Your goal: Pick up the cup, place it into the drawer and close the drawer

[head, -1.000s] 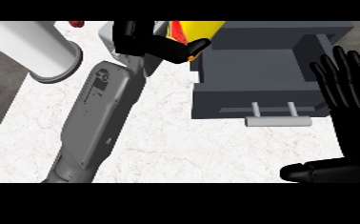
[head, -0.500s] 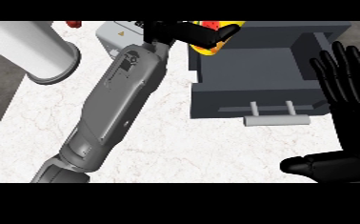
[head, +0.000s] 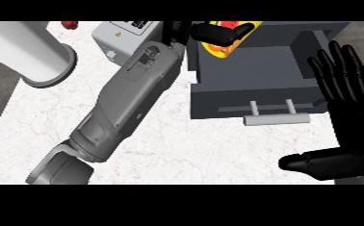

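Note:
A yellow and red cup (head: 222, 45) is held at the back left corner of the open grey drawer (head: 263, 71), over its inside. My left hand (head: 207, 31) is shut on the cup, its black fingers curled over the top and hiding much of it. The left forearm (head: 128, 105) stretches diagonally across the counter from the lower left. At the right edge my right hand (head: 340, 90) rests open, fingers up, beside the drawer's right wall, with its thumb low and pointing left. The drawer's handle (head: 277, 119) faces me.
A white cylinder (head: 35, 56) stands at the left on the marble counter (head: 185, 153). A light grey box (head: 124, 35) with labels sits behind my left forearm. A small red object (head: 70, 24) is at the back left.
My left hand has carried the cup to the right, from beside the drawer's left wall to over the drawer's back left corner. The right hand has stayed where it was.

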Robot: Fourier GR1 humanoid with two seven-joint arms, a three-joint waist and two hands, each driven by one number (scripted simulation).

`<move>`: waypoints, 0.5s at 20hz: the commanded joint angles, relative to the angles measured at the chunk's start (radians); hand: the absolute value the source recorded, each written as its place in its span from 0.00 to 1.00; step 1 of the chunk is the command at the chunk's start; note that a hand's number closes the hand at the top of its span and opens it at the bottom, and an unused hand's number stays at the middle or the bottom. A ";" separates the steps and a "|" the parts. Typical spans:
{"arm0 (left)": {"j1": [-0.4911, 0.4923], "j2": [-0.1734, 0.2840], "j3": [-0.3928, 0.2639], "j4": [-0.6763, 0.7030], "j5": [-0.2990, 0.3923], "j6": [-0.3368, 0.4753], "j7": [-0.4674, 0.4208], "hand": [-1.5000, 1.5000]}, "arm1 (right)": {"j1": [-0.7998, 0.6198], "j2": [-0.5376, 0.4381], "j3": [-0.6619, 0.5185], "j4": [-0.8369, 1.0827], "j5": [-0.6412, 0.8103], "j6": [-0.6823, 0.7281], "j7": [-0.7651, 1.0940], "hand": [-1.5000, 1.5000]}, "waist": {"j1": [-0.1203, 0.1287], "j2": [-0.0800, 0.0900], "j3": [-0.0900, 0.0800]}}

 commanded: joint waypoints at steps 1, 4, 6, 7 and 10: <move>-0.055 0.000 -0.043 0.126 0.066 -0.002 -0.047 1.00 | -0.041 -0.009 -0.003 -0.042 -0.013 -0.022 0.065 0.00 | -0.019 0.004 0.000; -0.090 0.000 -0.112 0.153 0.087 0.004 -0.005 1.00 | -0.025 -0.003 0.000 0.037 0.010 0.004 -0.020 0.00 | -0.020 0.005 0.000; -0.043 0.000 -0.158 0.176 0.087 0.046 -0.084 1.00 | 0.023 0.017 0.039 -0.037 0.021 0.004 -0.013 0.00 | -0.045 0.008 0.001; -0.128 0.000 -0.137 0.208 0.103 0.023 -0.027 1.00 | -0.040 0.003 0.027 -0.011 -0.007 0.000 0.035 0.00 | -0.043 0.011 0.000; -0.054 0.000 -0.211 0.189 0.146 0.031 -0.083 1.00 | -0.037 -0.006 0.004 0.018 -0.050 0.033 0.003 0.00 | -0.052 0.013 0.001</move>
